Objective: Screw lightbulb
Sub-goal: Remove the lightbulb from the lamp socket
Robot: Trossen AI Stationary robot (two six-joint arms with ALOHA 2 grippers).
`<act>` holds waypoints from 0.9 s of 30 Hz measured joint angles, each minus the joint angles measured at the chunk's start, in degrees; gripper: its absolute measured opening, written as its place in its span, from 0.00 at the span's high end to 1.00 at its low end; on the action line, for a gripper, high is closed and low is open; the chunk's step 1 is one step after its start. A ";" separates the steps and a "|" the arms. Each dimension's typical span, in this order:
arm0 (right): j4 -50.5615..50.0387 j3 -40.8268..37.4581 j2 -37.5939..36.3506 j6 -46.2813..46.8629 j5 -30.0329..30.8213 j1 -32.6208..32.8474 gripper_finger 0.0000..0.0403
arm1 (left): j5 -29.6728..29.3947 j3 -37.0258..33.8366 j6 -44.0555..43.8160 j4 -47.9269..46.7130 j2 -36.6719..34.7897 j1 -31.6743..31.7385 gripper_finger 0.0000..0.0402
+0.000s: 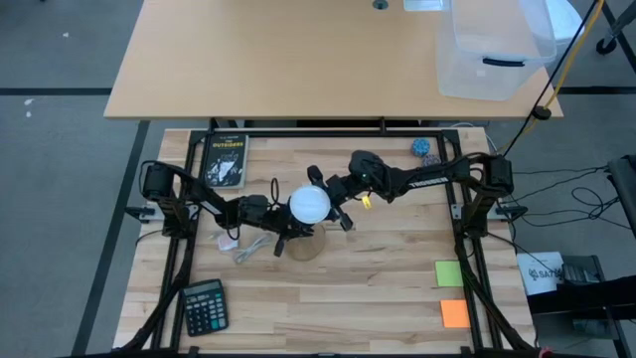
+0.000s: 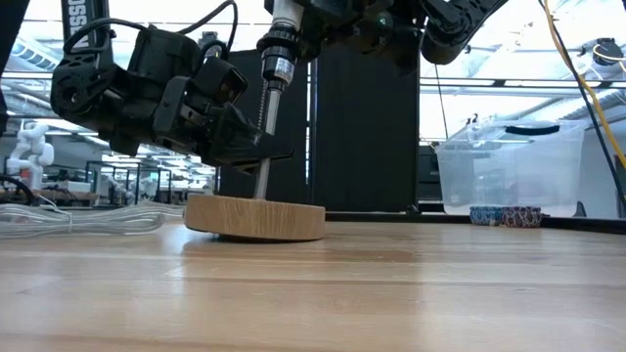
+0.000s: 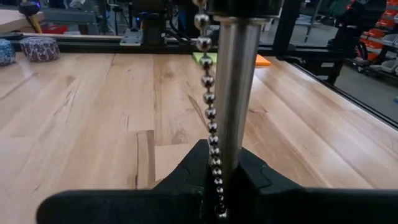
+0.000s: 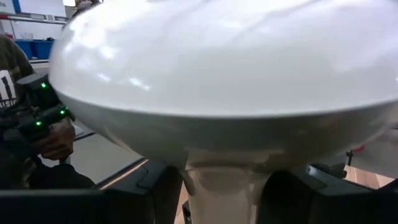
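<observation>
Fingers of the left gripper (image 1: 283, 237) are clamped on the lamp's metal stem (image 3: 235, 93), low down and just above the round wooden base (image 2: 256, 217). The left wrist and low views show a bead pull-chain (image 3: 210, 106) hanging beside that stem. At the table's left half, a black book (image 1: 226, 160) lies at about 11 o'clock from the lamp, a clear plastic wrapper (image 1: 241, 247) just at 9 o'clock beside the base, and a calculator (image 1: 205, 305) at 8 o'clock near the front edge.

At the centre of the light wooden table (image 1: 378, 288), the lightbulb (image 1: 309, 204) sits upright on top of the lamp. The right gripper (image 1: 334, 202) reaches in from 3 o'clock, its fingers on either side of the bulb's neck; whether they press it or stand slightly apart cannot be told. The right wrist view fills with the white dome and shows a seated person (image 4: 25, 124) beyond the table.

To the right, two sticky notes, green (image 1: 448, 273) and orange (image 1: 454, 313), lie at 4 o'clock, with bare wood between them and the lamp. A clear plastic bin (image 1: 494, 50) stands on the far desk at 1 o'clock; the low view shows it against bright windows.
</observation>
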 joint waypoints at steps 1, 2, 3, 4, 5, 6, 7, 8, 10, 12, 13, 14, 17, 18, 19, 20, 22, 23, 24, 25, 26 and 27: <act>0.26 0.00 0.00 0.20 0.00 0.04 0.54 | -0.02 0.00 0.00 0.00 0.00 0.01 0.92; 0.45 0.00 0.00 0.26 0.01 0.07 0.54 | -0.05 0.00 0.00 0.00 0.00 0.02 0.92; 0.50 0.00 0.00 0.27 0.02 0.09 0.53 | -0.14 0.00 0.00 -0.02 0.00 0.02 0.92; 0.57 0.00 0.00 0.31 0.02 0.09 0.53 | -0.38 0.00 0.00 -0.02 0.00 0.04 0.92; 0.68 0.00 0.00 0.47 0.08 0.12 0.53 | -0.44 0.00 0.00 -0.02 0.00 0.04 0.92; 0.71 0.00 0.00 0.77 0.33 0.13 0.53 | -0.46 0.00 0.00 -0.04 0.00 0.06 0.92; 0.71 0.00 0.00 1.05 0.44 0.13 0.53 | -0.48 0.00 -0.02 -0.05 0.00 0.07 0.92; 0.69 0.00 0.00 1.26 0.44 0.13 0.53 | -0.53 0.00 -0.04 -0.07 0.00 0.07 0.92; 0.60 0.00 0.00 1.86 0.44 0.13 0.52 | -0.61 0.00 -0.04 -0.07 0.00 0.09 0.92; 0.54 0.00 -0.08 2.42 0.41 0.16 0.50 | -0.63 0.00 -0.04 -0.09 0.00 0.11 0.92; 0.23 0.02 -0.15 2.50 0.41 0.16 0.48 | -0.66 0.02 -0.09 -0.10 0.00 0.11 0.92; -0.42 0.02 -0.31 2.47 0.41 0.16 0.46 | -0.68 0.04 -0.15 -0.11 0.00 0.11 0.92; -3.55 0.09 -1.31 1.28 0.39 -0.15 0.40 | -0.81 0.04 -0.24 -0.12 0.00 0.12 0.92; -4.92 0.11 -1.81 0.65 0.37 -0.36 0.38 | -0.81 0.04 -0.29 -0.11 0.00 0.15 0.92; -6.24 0.11 -2.34 -0.21 0.37 -0.43 0.36 | -0.81 0.04 -0.34 -0.13 0.00 0.15 0.92; -7.86 0.11 -3.04 -1.03 0.41 -0.57 0.34 | -0.81 0.04 -0.37 -0.13 0.00 0.10 0.92; -11.31 0.11 -4.73 -2.91 1.88 -0.84 0.32 | -0.83 0.04 -0.33 -0.24 0.00 0.07 0.92; -13.50 0.11 -5.87 -4.19 3.49 -0.99 0.31 | -0.83 0.04 -0.24 -0.24 0.00 0.05 0.92; -16.21 0.11 -6.98 -5.58 4.84 -1.09 0.31 | -0.84 0.04 -0.02 -0.17 0.03 0.04 0.92; -18.67 0.11 -8.04 -7.03 6.44 -1.16 0.30 | -0.85 0.04 0.01 -0.25 0.04 0.07 0.92; -21.35 0.11 -9.21 -8.09 8.20 -1.28 0.30 | -0.86 0.04 0.02 -0.23 0.04 0.07 0.92; -24.18 0.11 -10.37 -8.84 9.82 -1.43 0.30 | -0.85 0.04 0.02 -0.22 0.03 0.07 0.92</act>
